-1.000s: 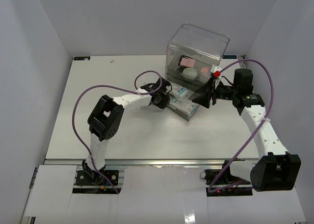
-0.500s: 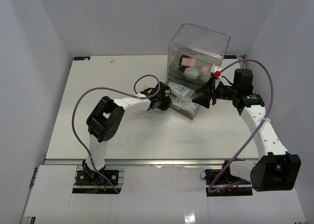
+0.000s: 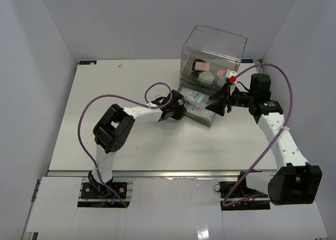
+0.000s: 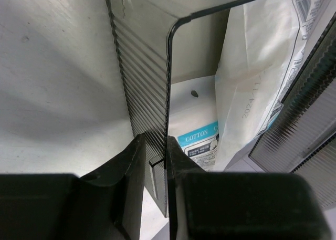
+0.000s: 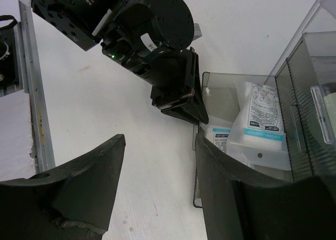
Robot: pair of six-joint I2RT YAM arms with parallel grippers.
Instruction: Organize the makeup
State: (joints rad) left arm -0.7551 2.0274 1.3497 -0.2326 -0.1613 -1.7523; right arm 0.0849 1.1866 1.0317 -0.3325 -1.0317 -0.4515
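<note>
The grey bottom drawer (image 3: 206, 119) stands pulled out of the clear box (image 3: 212, 48). In it lie two white-and-blue packets (image 3: 195, 99), seen close in the left wrist view as a lower packet (image 4: 202, 140) and an upper packet (image 4: 257, 66). My left gripper (image 3: 181, 110) is shut on the drawer's ribbed front wall (image 4: 142, 77), which runs between its jaws (image 4: 167, 145). My right gripper (image 3: 216, 104) hangs open (image 5: 159, 140) high above the drawer's right end, holding nothing. A pink palette (image 3: 200, 65) and a pale compact (image 3: 206, 77) sit inside the box. No brushes show.
The box stands at the table's back right, close to the right wall. In the right wrist view the left gripper (image 5: 178, 101) sits right ahead of my open jaws, with the upper grey drawers (image 5: 310, 108) to the right. White table (image 3: 105, 82) spreads left.
My left gripper has moved right toward the box, the drawer shifting with it, and its jaws have closed a little on the wall. The right arm has stayed still.
</note>
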